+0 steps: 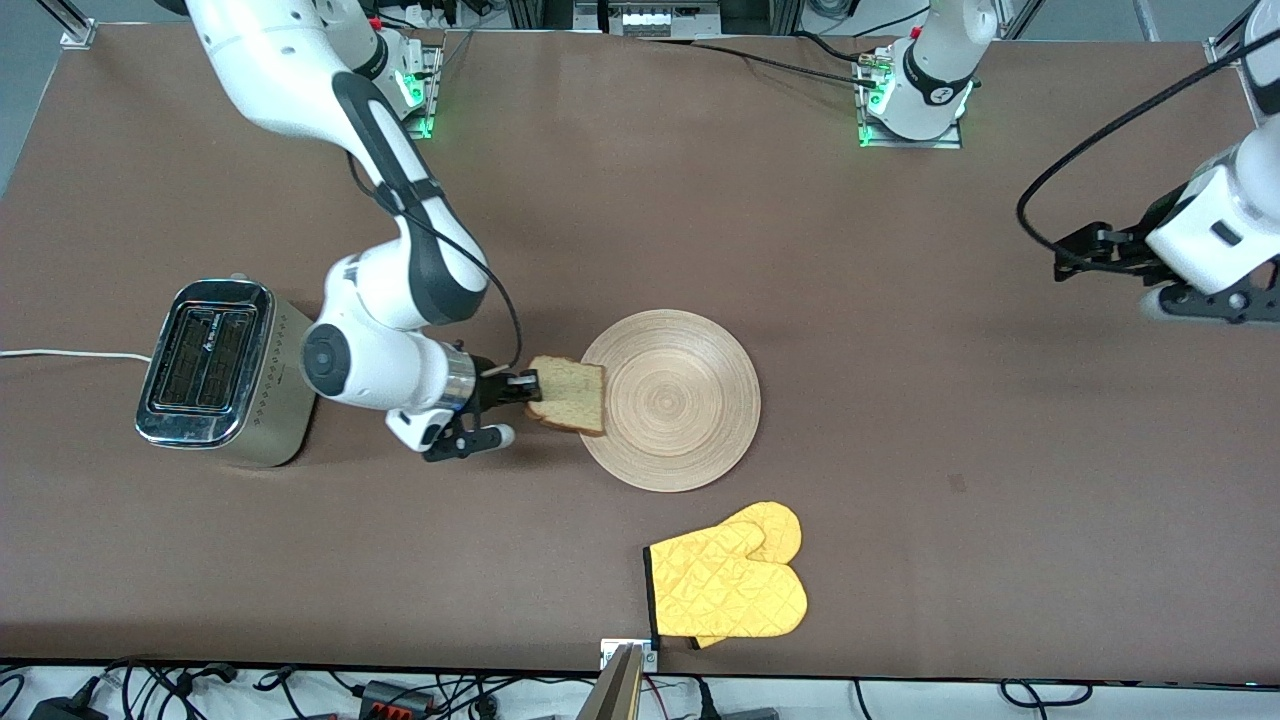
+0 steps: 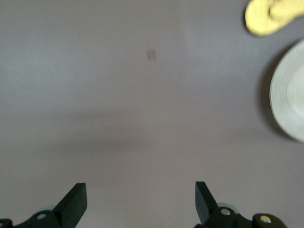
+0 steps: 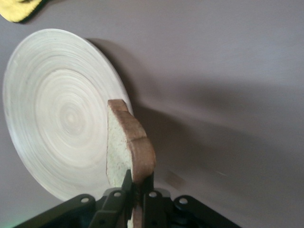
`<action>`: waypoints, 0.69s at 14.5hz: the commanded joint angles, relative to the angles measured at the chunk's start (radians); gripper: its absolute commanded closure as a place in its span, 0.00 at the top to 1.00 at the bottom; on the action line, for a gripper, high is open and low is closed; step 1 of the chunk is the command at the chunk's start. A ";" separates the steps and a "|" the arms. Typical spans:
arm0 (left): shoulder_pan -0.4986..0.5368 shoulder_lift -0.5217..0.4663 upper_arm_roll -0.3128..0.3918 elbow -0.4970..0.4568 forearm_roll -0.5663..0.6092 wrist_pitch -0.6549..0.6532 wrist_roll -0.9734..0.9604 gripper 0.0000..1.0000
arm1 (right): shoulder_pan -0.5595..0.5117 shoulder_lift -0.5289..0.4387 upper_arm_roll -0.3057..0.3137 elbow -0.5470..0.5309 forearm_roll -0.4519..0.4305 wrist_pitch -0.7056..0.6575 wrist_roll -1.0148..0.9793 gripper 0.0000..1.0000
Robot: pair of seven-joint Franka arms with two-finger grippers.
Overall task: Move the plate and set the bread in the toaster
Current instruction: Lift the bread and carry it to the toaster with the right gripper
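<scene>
My right gripper is shut on the bread, a pale speckled slice with a brown crust, held on edge over the plate's rim toward the toaster. In the right wrist view the bread stands between my fingers. The light-wood plate lies mid-table and also shows in the right wrist view. The chrome-topped toaster stands toward the right arm's end, both slots bare. My left gripper is open and empty, up at the left arm's end, waiting.
A yellow quilted oven mitt lies nearer the front camera than the plate. The toaster's white cord runs off the table's edge. The brown table surrounds these.
</scene>
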 commanded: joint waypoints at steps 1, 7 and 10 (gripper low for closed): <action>-0.029 -0.096 0.039 -0.129 -0.008 0.092 -0.011 1.00 | -0.002 -0.077 -0.066 0.049 -0.151 -0.181 0.003 0.00; -0.036 -0.092 0.025 -0.092 -0.010 0.057 0.034 1.00 | 0.001 -0.192 -0.207 0.056 -0.432 -0.371 0.116 0.00; -0.039 -0.087 0.020 -0.066 -0.016 0.054 0.026 1.00 | 0.001 -0.203 -0.266 0.056 -0.500 -0.476 0.214 0.00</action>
